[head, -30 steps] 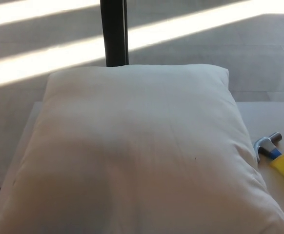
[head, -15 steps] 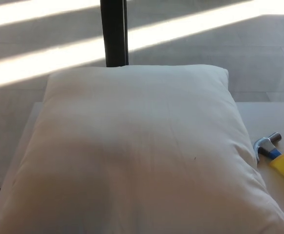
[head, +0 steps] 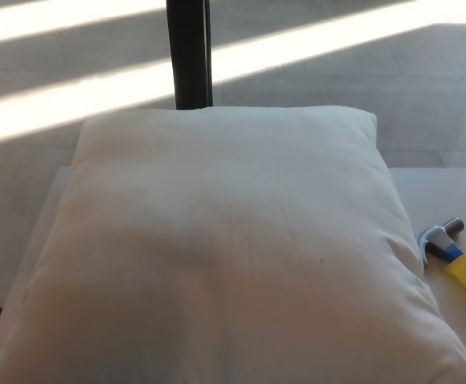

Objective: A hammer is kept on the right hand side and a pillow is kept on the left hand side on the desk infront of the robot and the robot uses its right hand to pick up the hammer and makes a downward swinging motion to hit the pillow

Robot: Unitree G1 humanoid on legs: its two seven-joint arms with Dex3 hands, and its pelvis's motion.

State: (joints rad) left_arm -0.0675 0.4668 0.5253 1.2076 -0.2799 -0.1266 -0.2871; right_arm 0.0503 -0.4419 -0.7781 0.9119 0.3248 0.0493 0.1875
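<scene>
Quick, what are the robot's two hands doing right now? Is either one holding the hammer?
Left hand: not in view.
Right hand: not in view.
The hammer lies on the desk right of the pillow, with no hand on it.

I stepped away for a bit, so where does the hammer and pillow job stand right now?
The pillow lies flat, covering most of the desk. The hammer lies on the desk at the pillow's right edge, with no hand on it; neither robot hand is in view. This fits both a hammer waiting to be picked up and one set back down after the swing.
</scene>
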